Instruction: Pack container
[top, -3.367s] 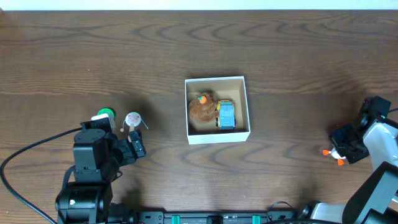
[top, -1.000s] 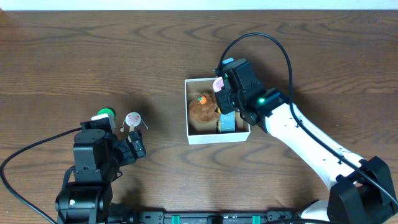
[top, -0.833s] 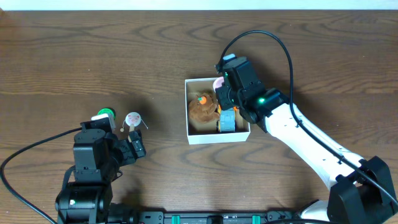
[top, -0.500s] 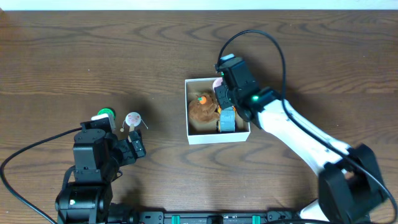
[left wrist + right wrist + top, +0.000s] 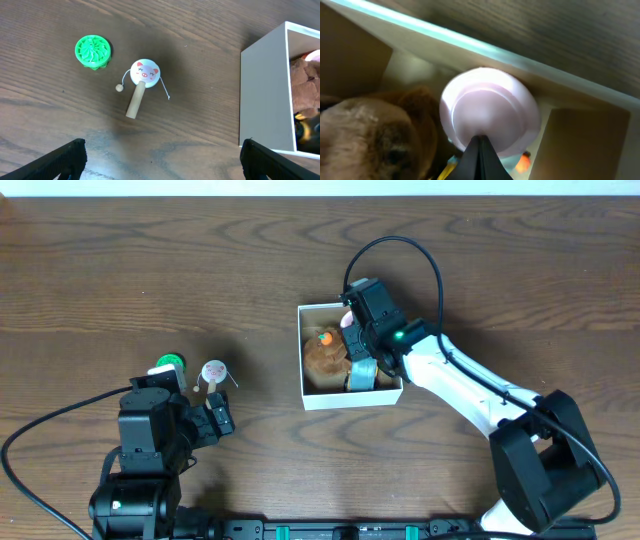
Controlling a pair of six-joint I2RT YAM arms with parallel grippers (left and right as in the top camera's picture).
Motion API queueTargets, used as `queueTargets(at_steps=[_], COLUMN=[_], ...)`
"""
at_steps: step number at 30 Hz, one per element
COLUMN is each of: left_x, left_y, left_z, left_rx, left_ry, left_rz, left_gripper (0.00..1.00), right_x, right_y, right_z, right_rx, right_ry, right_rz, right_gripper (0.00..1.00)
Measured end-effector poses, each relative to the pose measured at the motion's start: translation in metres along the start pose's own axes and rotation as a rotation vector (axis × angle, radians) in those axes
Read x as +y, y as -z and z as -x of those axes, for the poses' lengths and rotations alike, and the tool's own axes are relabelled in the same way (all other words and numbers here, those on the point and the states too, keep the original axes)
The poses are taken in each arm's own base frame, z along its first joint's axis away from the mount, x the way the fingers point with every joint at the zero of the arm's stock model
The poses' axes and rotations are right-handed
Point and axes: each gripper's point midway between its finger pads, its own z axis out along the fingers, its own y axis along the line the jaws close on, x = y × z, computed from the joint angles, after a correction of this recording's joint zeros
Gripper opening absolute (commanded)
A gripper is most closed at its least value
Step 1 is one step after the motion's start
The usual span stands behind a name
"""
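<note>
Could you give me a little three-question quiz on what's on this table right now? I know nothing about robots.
1. How many toys lie on the table outside the container?
2. True or false: the left gripper is holding the green round toy.
3. Where is the right gripper? A: over bare wood. B: over the container. C: beside the pig-faced rattle drum.

Key
1. Two: the green round toy and the pig-faced rattle drum.
2. False: it is open and empty, and the toy lies apart from it.
3. B: it is at the container's far wall, shut and empty above a pale pink round toy.
</note>
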Motion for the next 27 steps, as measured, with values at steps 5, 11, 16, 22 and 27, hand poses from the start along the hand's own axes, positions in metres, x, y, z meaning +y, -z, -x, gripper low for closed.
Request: queueTargets(at_steps=[5,11,16,22,27], left_x=[0.000,0.000,0.000,0.000,0.000], left_y=[0.000,0.000,0.000,0.000,0.000], left_z=[0.000,0.000,0.000,0.000,0.000], left_rx=[0.000,0.000,0.000,0.000,0.000], left_ry=[0.000,0.000,0.000,0.000,0.000], left_rz=[0.000,0.000,0.000,0.000,0.000], left_gripper=[0.98,0.98,0.98,0.98,0.98], right_x=[0.001,0.001,0.014,0.041,0.062], right_y=[0.036,0.089,0.088,0.089,0.093], right_z=[0.027,0.055,0.033,0.002,-0.013], right_rx=[-0.108,-0.238,-0.147,-0.039,-0.004], right_ry=[-0.010,-0.020,0.050,0.185,0.303], right_rz=[0.017,0.046,0.114,0.206,0.280], right_gripper=[0.01,0.01,0.01,0.01,0.01])
